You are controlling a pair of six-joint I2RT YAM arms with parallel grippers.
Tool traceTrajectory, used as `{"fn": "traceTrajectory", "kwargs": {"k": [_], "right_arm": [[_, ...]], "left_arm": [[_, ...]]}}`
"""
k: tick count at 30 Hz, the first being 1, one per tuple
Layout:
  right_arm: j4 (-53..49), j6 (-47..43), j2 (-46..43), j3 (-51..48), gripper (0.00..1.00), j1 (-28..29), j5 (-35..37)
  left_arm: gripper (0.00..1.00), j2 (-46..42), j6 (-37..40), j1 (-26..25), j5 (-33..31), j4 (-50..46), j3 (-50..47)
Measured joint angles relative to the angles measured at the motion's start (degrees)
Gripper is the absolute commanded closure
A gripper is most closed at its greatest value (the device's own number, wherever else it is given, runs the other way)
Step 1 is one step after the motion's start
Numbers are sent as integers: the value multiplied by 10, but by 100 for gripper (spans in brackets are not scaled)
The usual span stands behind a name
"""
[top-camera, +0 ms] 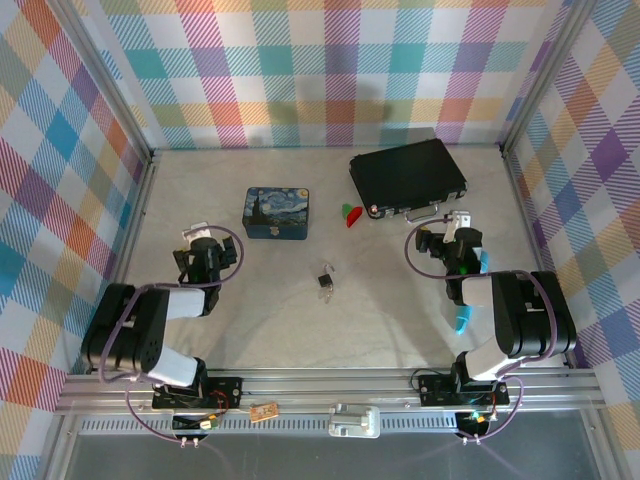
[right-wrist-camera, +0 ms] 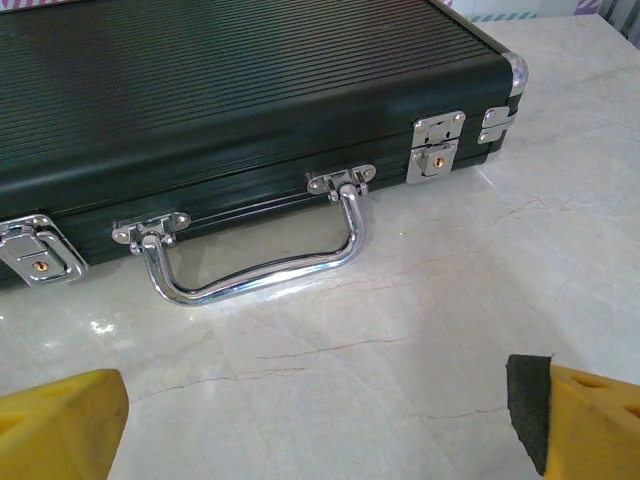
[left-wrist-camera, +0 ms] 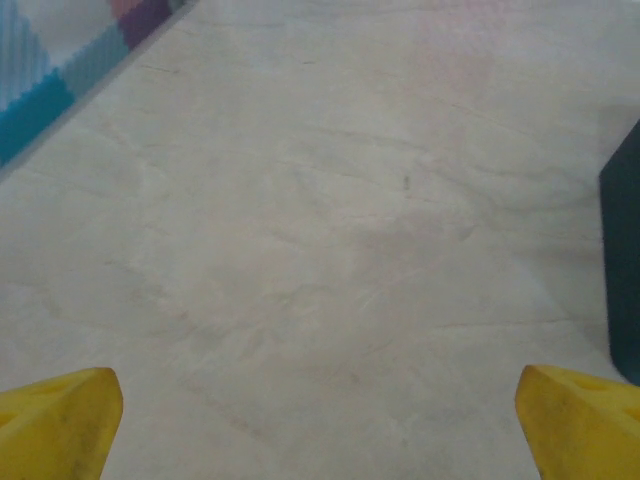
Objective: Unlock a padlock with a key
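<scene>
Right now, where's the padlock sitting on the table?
In the top view, the padlock lies on the table near its middle. It is closer to the near edge than the blue tin and the red-and-green piece, and apart from both.

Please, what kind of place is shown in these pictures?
Probably a robot test cell, not a home: a table boxed in by a metal frame and plaid walls, a left arm and right arm bolted at its near edge, and props such as a case and a tin.
</scene>
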Motion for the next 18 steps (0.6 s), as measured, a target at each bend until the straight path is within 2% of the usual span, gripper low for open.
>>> {"fn": "traceTrajectory", "kwargs": {"k": [7,18], "right_arm": [[0,0,0,0,1,0,0],[0,0,0,0,1,0,0]], "left_arm": [[0,29,8,16,68,55,-7],[0,30,9,16,83,56,4]]}}
